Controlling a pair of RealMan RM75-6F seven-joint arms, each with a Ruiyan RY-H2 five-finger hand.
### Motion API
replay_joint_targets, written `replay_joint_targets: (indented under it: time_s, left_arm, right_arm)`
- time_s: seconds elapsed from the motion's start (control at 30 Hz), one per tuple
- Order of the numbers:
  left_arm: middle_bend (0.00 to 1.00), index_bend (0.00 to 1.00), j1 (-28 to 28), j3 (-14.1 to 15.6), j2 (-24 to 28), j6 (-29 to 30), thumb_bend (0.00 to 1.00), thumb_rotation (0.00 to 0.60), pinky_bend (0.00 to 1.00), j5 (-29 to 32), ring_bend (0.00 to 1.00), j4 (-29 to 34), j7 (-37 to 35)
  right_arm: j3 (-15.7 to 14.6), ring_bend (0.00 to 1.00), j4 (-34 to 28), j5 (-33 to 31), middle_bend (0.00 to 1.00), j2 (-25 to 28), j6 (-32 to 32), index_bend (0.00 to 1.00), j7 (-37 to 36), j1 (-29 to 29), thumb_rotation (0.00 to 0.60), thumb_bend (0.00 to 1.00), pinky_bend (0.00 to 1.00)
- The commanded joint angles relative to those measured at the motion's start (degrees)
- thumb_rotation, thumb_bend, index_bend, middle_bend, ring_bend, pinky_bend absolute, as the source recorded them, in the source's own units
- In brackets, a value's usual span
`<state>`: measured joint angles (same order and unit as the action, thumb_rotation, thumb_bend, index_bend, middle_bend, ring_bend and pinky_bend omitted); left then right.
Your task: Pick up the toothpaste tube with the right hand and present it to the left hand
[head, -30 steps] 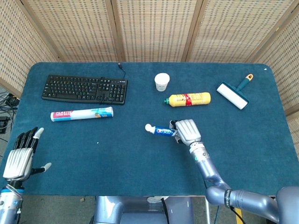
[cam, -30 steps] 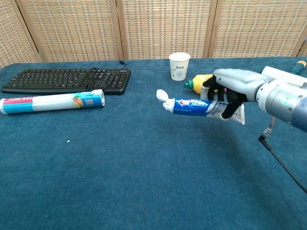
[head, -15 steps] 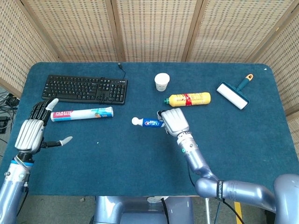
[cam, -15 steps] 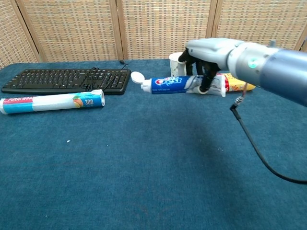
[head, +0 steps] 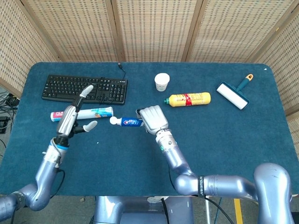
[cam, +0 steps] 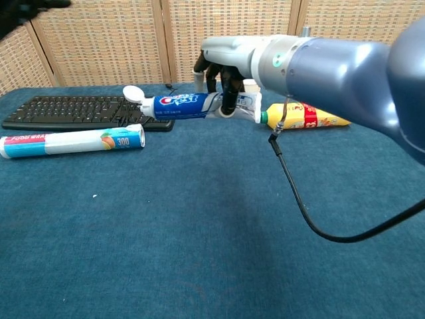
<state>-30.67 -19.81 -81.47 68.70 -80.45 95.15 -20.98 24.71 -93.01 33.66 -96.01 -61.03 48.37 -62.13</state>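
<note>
Right hand (head: pixel 153 119) fingers curled around toothpaste tube (head: pixel 127 122), clamped on its tail end; in chest view dark fingers (cam: pixel 229 83) wrap tube (cam: pixel 186 105), tail partly hidden behind them. Tube lifted off table (head: pixel 233 140), level, white cap pointing toward left hand, above middle of table toward left edge. Blue body, red-white logo. Left hand (head: pixel 74 116) fingers apart, holding nothing, thumb tip just short of cap; in chest view only dark sliver at top left corner, hard to make out.
</note>
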Motion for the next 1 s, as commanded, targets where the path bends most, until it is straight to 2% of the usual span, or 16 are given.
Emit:
replay_joint_targets:
  time_s: [0.03, 0.53, 1.0]
  left_arm:
    - [0.0, 0.0, -3.22, -0.97, -4.31, -1.91, 0.0, 0.123, 0.0, 1.88, 0.0, -2.37, -1.92]
    - [0.0, 0.0, -8.7, -1.34, -15.73, -4.48, 0.0, 0.118, 0.0, 6.51, 0.0, -9.81, -4.97]
    - [0.0, 0.0, -9.99, -0.65, -21.22, -3.25, 0.0, 0.12, 0.0, 6.62, 0.0, -14.58, -5.11]
  right_arm:
    - [-0.02, 0.58, -0.46, -0.95, 0.71, -0.55, -1.0, 0.69, 0.15, -0.9, 0.6, 0.63, 0.7]
    - [-0.51, 0.58, -1.01, -2.76, 0.71, -1.2, -2.72, 0.7, -2.39, -2.76, 0.6, 0.64, 0.7]
    - [-1.68, 0.58, -3.26, -1.75, 0.71, 0.59, -3.03, 0.7, -4.66, -2.23, 0.6, 0.64, 0.7]
